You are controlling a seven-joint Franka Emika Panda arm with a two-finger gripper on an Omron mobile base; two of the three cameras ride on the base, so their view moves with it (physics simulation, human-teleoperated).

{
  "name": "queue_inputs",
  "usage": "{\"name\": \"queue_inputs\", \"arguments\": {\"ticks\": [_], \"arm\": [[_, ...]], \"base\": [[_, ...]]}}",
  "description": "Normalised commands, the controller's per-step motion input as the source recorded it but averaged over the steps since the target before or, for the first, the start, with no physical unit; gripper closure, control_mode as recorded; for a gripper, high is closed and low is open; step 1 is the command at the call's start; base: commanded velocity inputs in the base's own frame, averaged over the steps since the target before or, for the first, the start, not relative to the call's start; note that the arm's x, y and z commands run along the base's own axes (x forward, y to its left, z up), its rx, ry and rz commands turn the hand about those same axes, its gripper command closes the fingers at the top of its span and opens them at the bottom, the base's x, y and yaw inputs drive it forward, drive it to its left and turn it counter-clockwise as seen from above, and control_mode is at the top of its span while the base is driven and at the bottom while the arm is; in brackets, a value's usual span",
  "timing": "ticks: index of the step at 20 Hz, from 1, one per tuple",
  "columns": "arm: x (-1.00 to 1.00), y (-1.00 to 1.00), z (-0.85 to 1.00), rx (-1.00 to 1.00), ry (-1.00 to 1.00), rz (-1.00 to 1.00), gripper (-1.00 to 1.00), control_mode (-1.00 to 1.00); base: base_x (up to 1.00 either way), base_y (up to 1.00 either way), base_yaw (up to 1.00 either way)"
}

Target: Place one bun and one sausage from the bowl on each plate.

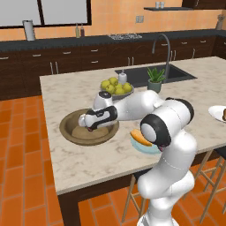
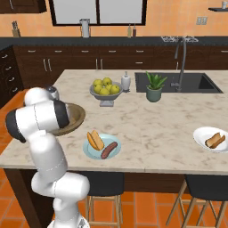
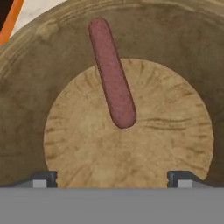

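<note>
The brown wooden bowl (image 1: pixel 66 128) sits on the island's left part; it shows behind my arm in the right base view (image 2: pixel 76 119). One reddish sausage (image 3: pixel 111 72) lies in the bowl (image 3: pixel 35 65), slanting from the floor up the wall. My gripper (image 3: pixel 112 179) hangs open just over the bowl's floor, the sausage ahead of its fingertips (image 3: pixel 43 178), and nothing is between them. From the left base it is low inside the bowl (image 1: pixel 88 127). The pale blue plate (image 2: pixel 91 153) carries a bun (image 2: pixel 94 140) and a sausage (image 2: pixel 109 150). The white plate (image 2: pixel 202 133) holds a bun (image 2: pixel 215 140).
A grey pedestal bowl of yellow-green fruit (image 1: pixel 115 88) stands just behind the brown bowl. A soap bottle (image 2: pixel 126 81), a potted plant (image 2: pixel 154 87) and the sink with its tap (image 2: pixel 180 58) lie further back. Stools (image 2: pixel 202 187) stand under the island's near edge.
</note>
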Motion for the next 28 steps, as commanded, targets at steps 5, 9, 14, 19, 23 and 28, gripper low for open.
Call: {"name": "queue_inputs", "arguments": {"ticks": [5,9,14,19,23,28], "arm": [[0.36,0.08,-0.20,-0.02,-0.03,0.00,-1.00,-1.00],[0.21,0.36,-0.15,-0.02,-0.02,0.00,-1.00,-1.00],[0.37,0.21,-0.13,0.00,-0.02,0.00,-1.00,-1.00],[0.42,0.01,-0.23,0.00,0.00,0.00,-1.00,-1.00],[0.46,0.00,-0.17,0.00,0.00,0.00,-1.00,-1.00],[0.25,0.00,-0.29,0.00,0.00,0.00,-1.00,-1.00]], "base": [[0.00,0.00,0.00],[0.00,0.00,0.00],[0.00,0.00,0.00],[0.00,0.00,0.00],[0.00,0.00,0.00],[0.00,0.00,0.00]]}}
